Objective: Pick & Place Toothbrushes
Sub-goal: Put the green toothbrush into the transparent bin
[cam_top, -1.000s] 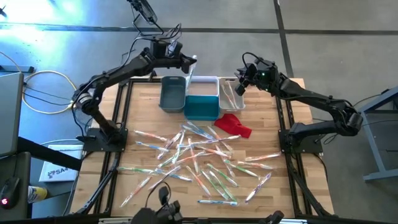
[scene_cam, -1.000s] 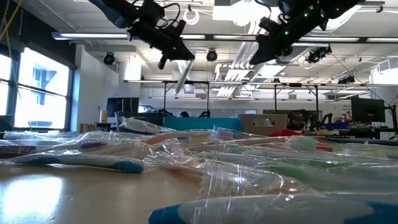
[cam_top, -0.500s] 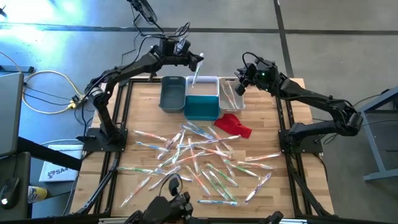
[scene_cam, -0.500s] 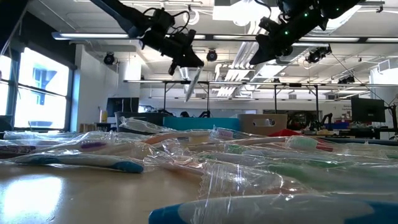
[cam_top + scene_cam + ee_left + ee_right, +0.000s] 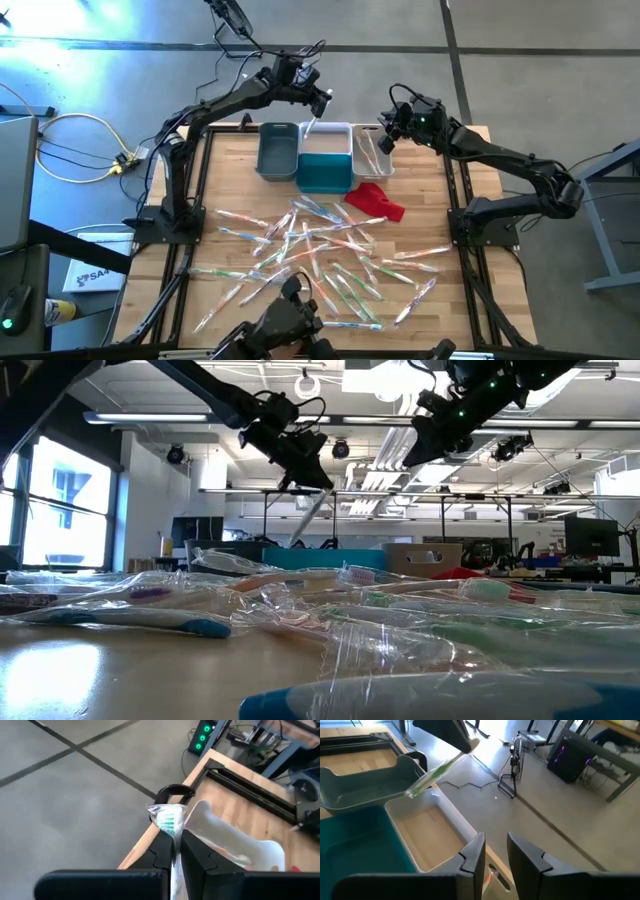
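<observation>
We read no clear writing anywhere. Upper centre-left, the left gripper (image 5: 322,100) clamps one green toothbrush (image 5: 310,127), hanging tilted above the white bin (image 5: 338,131) at the table's (image 5: 230,190) far edge. Mid-frame, loose toothbrushes (image 5: 320,255) cover the boards. Upper right, the right gripper (image 5: 380,143) hovers over another bin (image 5: 372,152), fingers parted, empty.

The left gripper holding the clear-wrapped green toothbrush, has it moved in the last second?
Yes. In the high view the left gripper, shut on the clear-wrapped green toothbrush, has swung slightly rightward above the white bin.
</observation>
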Robot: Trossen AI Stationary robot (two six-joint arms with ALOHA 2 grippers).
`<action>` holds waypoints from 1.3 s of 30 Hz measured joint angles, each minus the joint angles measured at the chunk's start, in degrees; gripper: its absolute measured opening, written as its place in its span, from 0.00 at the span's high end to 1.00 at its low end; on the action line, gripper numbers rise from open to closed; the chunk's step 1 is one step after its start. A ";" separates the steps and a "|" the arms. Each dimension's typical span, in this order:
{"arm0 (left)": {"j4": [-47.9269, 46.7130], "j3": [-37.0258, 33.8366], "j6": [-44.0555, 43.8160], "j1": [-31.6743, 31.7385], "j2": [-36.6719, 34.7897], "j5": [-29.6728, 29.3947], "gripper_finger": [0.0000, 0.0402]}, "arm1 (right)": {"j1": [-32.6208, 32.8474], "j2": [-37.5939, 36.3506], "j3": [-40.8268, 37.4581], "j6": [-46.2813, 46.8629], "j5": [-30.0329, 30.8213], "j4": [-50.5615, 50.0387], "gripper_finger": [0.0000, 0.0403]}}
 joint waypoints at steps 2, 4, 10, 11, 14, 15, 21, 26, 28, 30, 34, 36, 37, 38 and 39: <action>-0.13 0.08 2.26 -0.10 0.70 -0.01 0.96 | 0.00 0.00 0.00 1.07 0.00 -0.69 0.82; -0.57 0.06 3.90 -0.47 1.59 -0.25 0.96 | -0.01 0.00 0.00 1.32 0.01 -0.92 0.82; -0.34 0.06 5.33 -2.61 3.60 -0.41 0.96 | 0.00 0.00 0.00 1.34 -0.18 -0.92 0.83; -0.30 0.06 5.65 -3.08 4.06 -0.47 0.96 | -0.02 0.00 0.01 1.34 -0.18 -0.95 0.83; -0.31 0.02 5.75 -4.10 4.71 -1.11 0.96 | -0.01 0.00 0.00 1.36 -0.18 -0.93 0.83; -0.30 0.03 5.71 -4.34 4.91 -1.49 0.96 | 0.00 0.00 0.00 1.34 -0.18 -0.88 0.83; -0.50 0.01 5.62 -5.73 6.94 -3.48 0.96 | 0.00 0.00 0.00 1.36 -0.20 -0.91 0.83; -1.34 0.01 4.63 -6.06 8.25 -4.22 0.96 | 0.00 0.00 0.00 1.76 -0.18 -1.25 0.83; -3.06 -0.05 4.48 -6.06 8.32 -4.79 0.96 | 0.00 0.00 0.02 1.78 -0.18 -1.34 0.83; -3.80 -0.01 4.46 -6.06 8.32 -5.22 0.96 | 0.00 0.00 0.02 1.78 -0.17 -1.44 0.83; -5.48 -0.01 4.46 -6.08 8.56 -5.74 0.96 | 0.00 0.00 0.00 1.78 -0.10 -1.82 0.83; -5.60 -0.01 4.46 -6.08 8.56 -5.74 0.96 | 0.00 0.00 0.02 1.78 0.00 -2.25 0.83; -5.62 -0.01 4.46 -6.08 8.56 -5.74 0.96 | 0.00 0.00 0.02 1.78 0.04 -2.43 0.83; -5.68 -0.01 4.46 -6.12 8.56 -5.74 0.96 | -0.02 0.00 0.00 1.78 0.04 -2.61 0.83; -5.70 -0.01 4.46 -6.14 8.56 -5.74 0.96 | 0.00 0.00 0.02 1.78 0.04 -2.66 0.83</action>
